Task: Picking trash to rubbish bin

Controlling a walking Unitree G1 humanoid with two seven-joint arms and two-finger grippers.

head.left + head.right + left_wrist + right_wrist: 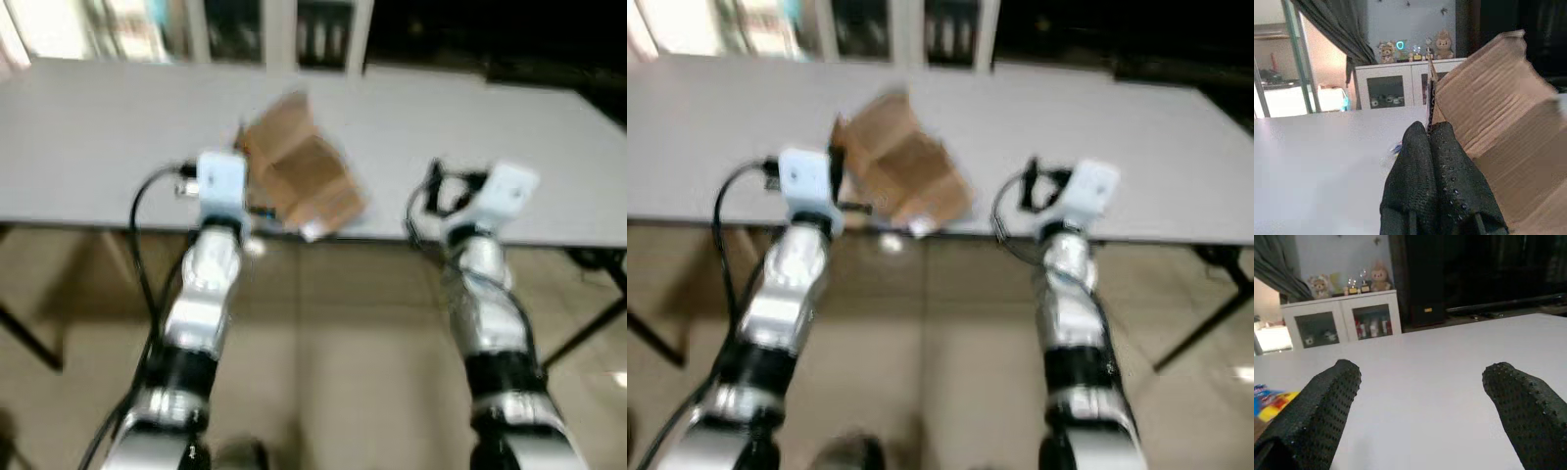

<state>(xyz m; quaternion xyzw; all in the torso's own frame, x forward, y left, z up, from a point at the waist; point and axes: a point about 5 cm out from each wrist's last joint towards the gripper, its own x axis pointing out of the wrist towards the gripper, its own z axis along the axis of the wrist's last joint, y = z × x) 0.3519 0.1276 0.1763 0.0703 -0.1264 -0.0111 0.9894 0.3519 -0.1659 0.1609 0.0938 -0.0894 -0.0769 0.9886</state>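
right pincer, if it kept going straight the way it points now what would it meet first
Nothing close, as far as can be judged. The open right pincer points across bare white table. Beyond the far edge stands a white cabinet beside dark furniture; depth there is unclear.

Both eye views are blurred by motion; edges of the cardboard box and the small pale item under its near corner cannot be resolved. The box is cut off by the right and lower edges of the left wrist view, and its wall is partly hidden behind the left pincer. A colourful wrapper is cut off at the edge of the right wrist view and partly hidden by one finger; its print cannot be read. The tabletop runs beyond both sides.
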